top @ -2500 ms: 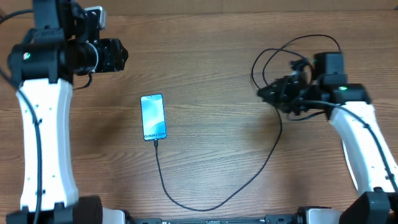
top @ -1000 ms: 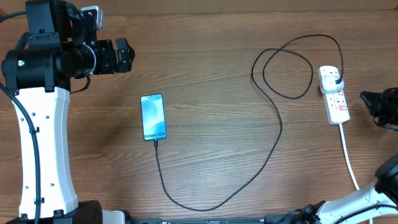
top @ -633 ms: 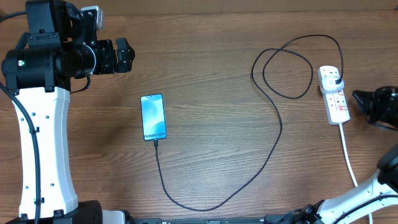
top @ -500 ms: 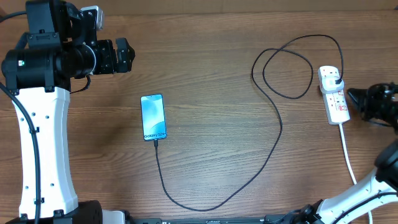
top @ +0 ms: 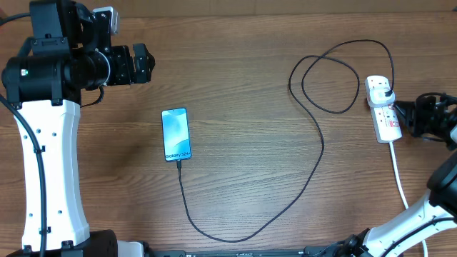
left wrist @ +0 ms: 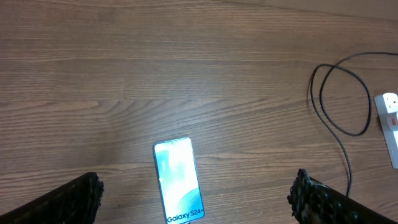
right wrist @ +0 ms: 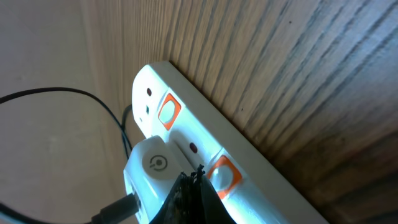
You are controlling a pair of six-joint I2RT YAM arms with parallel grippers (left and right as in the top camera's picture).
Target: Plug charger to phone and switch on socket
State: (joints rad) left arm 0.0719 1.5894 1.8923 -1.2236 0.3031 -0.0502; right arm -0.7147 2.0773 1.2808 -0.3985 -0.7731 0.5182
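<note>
The phone point(top: 176, 134) lies screen up left of centre, its light-blue screen lit; it also shows in the left wrist view point(left wrist: 178, 182). The charger's thin black cable point(top: 319, 153) is plugged into the phone's near end, loops across the table and ends at a plug point(top: 385, 88) in the socket strip point(top: 386, 118). My right gripper point(top: 401, 113) is shut, with its tips at the strip's right side. In the right wrist view the shut tips point(right wrist: 198, 172) sit over the strip point(right wrist: 261, 186), beside an orange switch point(right wrist: 222, 174) and the plug point(right wrist: 152, 165). My left gripper point(top: 145, 63) is open and empty, high above the phone.
The strip's white cord point(top: 400, 182) runs toward the front edge at the right. A second orange switch point(right wrist: 168, 112) sits further along the strip. The cable loop point(top: 330, 80) lies left of the strip. The table is brown wood.
My right gripper has moved right from over the cable loop to the side of the strip. The left arm, phone and cable have not moved.
</note>
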